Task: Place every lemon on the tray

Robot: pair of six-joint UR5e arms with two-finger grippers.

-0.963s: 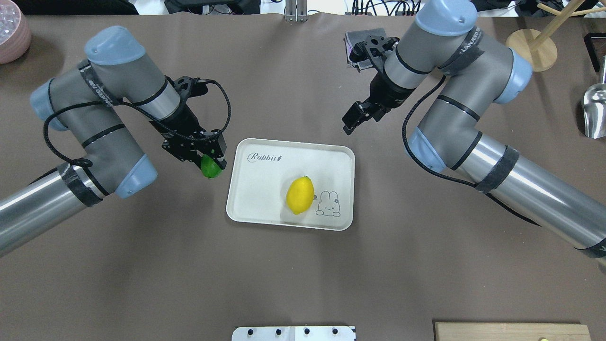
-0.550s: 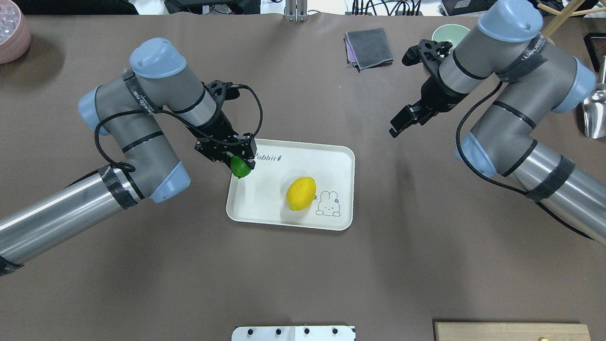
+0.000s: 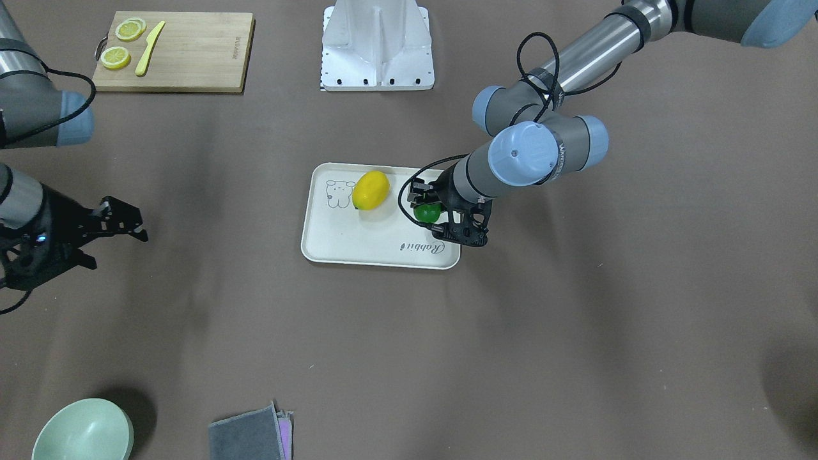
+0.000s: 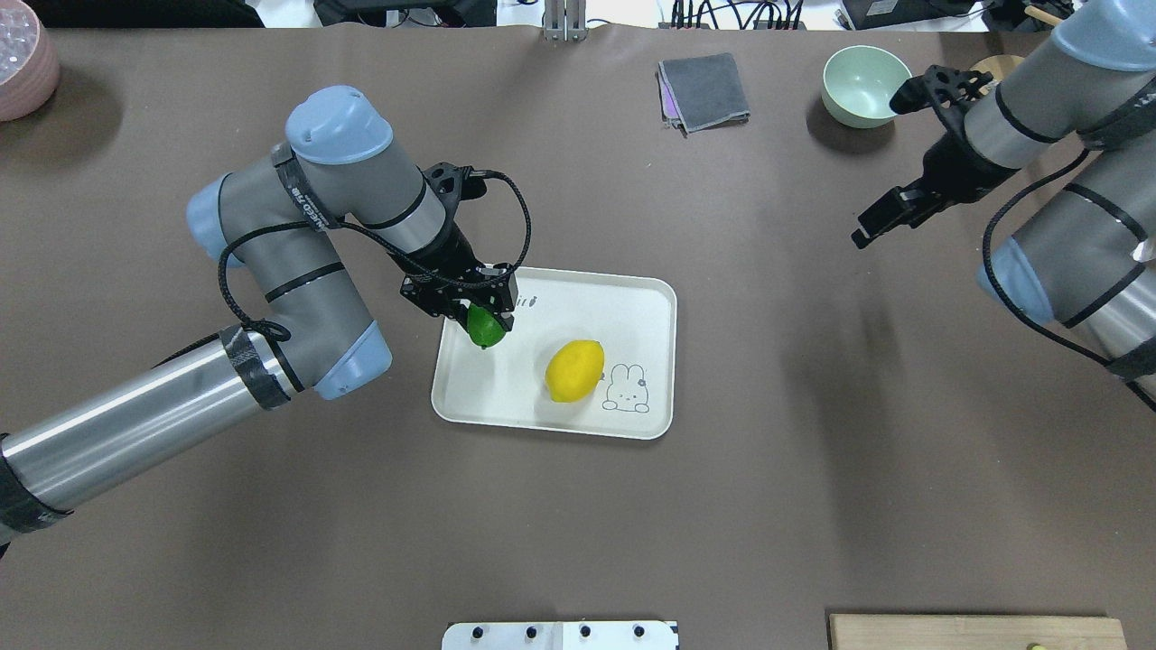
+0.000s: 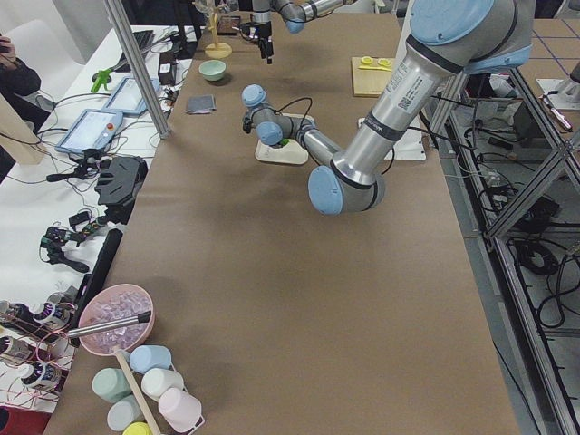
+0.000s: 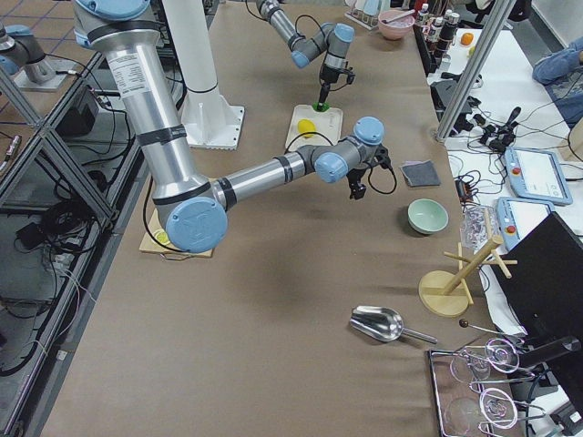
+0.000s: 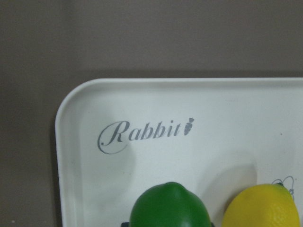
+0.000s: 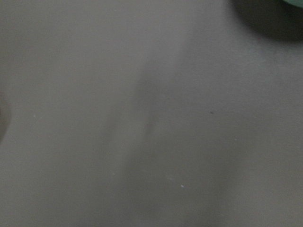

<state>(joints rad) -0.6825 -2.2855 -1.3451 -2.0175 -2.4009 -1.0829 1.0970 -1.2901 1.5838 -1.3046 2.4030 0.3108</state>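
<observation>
The cream-white tray point(image 4: 623, 316) with the "Rabbit" script lies mid-table. The yellow lemon point(image 4: 574, 370) lies on it beside the rabbit drawing and also shows in the front view point(image 3: 370, 190). My left gripper point(image 4: 485, 327) is shut on the green lemon point(image 4: 487, 332) and holds it just above the tray's left part, near the script. The left wrist view shows the green lemon point(image 7: 169, 205) low in frame, the yellow lemon point(image 7: 260, 208) to its right and the tray point(image 7: 142, 99) below. My right gripper point(image 4: 867, 233) hangs open and empty far right of the tray.
A mint bowl point(image 4: 865, 72) and a folded grey cloth point(image 4: 704, 90) sit at the far side. A wooden cutting board point(image 3: 172, 51) with lemon slices and a yellow knife lies by the robot's base point(image 3: 377, 48). A pink bowl point(image 4: 23, 68) stands far left.
My left arm has carried the green lemon rightward, from beside the tray to over its left part. My right arm has drawn back to the far right, uncovering the cloth and bowl.
</observation>
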